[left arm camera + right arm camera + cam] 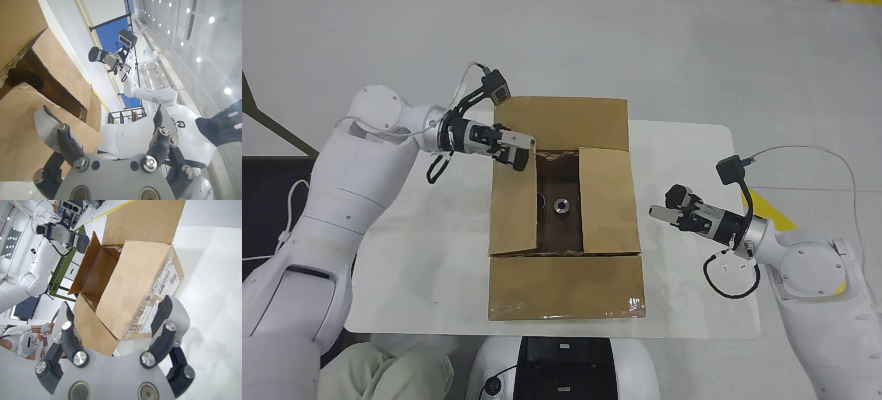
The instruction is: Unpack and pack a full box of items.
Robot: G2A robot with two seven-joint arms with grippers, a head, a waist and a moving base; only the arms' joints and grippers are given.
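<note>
My left gripper (519,152) is hanging with its fingers spread and gripping nothing, at the far corner of the left flap (22,121) of the box (567,122). That flap's edge is poking in between the fingers, and I cannot tell whether a pad is touching the cardboard. My right gripper (660,207) is likewise gaping wide, hovering over bare table (692,160) just right of the box. It is hanging apart from the right flap (608,200), with open room toward the table's right edge. The box is sitting mid-table between my two grippers, its back and front flaps lying outward, the left one standing, the right one leaning over the opening. That flap is hiding much of the inside; in the dark slot a small round thing (561,207) is showing, too small to name
</note>
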